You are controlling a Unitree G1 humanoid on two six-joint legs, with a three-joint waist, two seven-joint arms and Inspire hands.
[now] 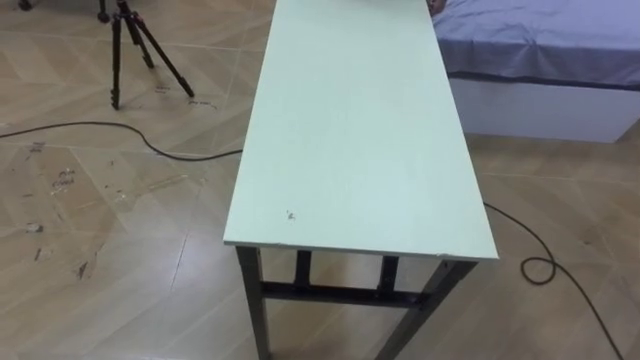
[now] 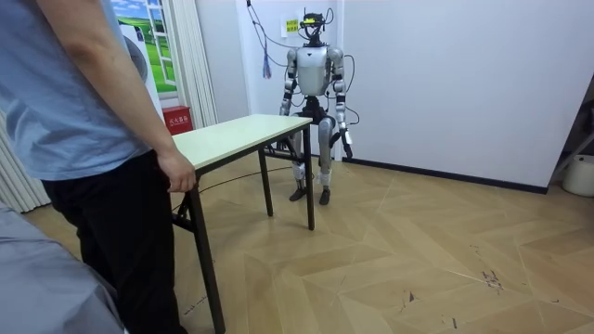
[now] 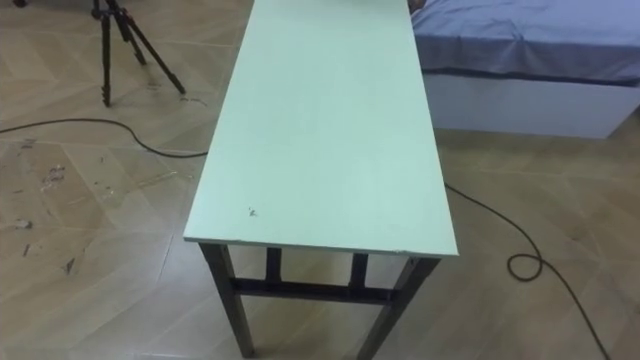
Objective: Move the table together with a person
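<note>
- The table (image 1: 350, 130) stands on the wood floor. It is long and narrow, and its pale surface is bare. The robot stands at one short end, looking down the table's length, and a person (image 2: 83, 111) stands at the opposite short end.
- The person's hand (image 2: 176, 173) lies over the table's edge at a corner of that far end.
- In the room view the robot's arms hang at its sides just behind its end of the table. The left hand (image 2: 348, 148) is low by the thigh and the right hand (image 2: 283, 109) is near the table's edge. Neither touches the table, and at this distance I cannot tell whether they are spread or closed.
- A bed (image 1: 540, 60) lies close beside the table's far right part. A tripod (image 1: 130, 50) stands well off its left side, and a cable (image 1: 100, 130) crosses the floor and passes under the table.
- Handling, as I judge it: the table is a stiff board on dark metal legs (image 1: 340, 295), so it should not flex. It looks fairly weighty and awkward for its length. The smooth top would give flat palms little hold.
- The likely place to take hold is the short edge at the robot's end, one hand toward each corner. The fingers would hook under the overhanging lip outside the leg frame.
- The lift should stay level with the person's end. The bed and the cable could catch the table's legs.
</note>
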